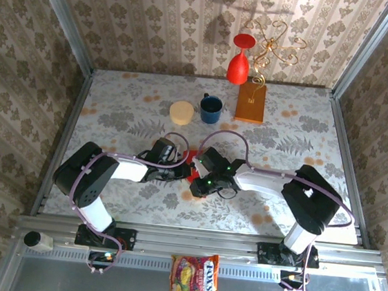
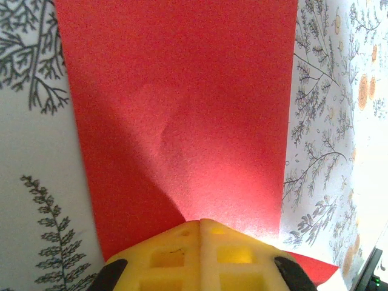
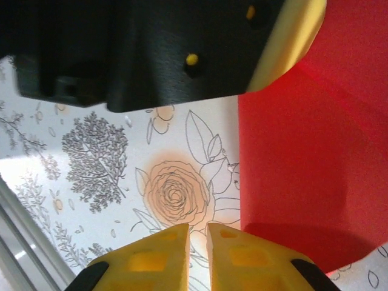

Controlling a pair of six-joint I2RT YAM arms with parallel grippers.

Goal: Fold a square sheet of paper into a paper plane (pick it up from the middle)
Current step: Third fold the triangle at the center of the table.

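Status: folding under way, not finished yet. The square sheet of paper (image 2: 182, 91) lies on the worktop (image 3: 91, 163) between the two arms, in the near half, about centred left to right. From the left wrist view it reads as folded, with a pointed red part sticking out past the right edge by the fingers, and a faint dent near its middle. No paper plane shape anywhere

Left hand (image 2: 200, 223): fingers pressed together with no gap, tips down on the sheet around its middle. Cannot tell if a pinch of paper is caught between them or if they just press on it. The right wrist view shows shadow under one edge of the sheet, so it may be slightly lifted there, my read only

Right hand (image 3: 197, 233): narrow, just a slit between the fingers, nothing in it. It hangs over bare worktop just beside one edge of the sheet, not touching paper as far as I can see

Done: the mid-sheet grab and at least a first fold. Left: the remaining folds
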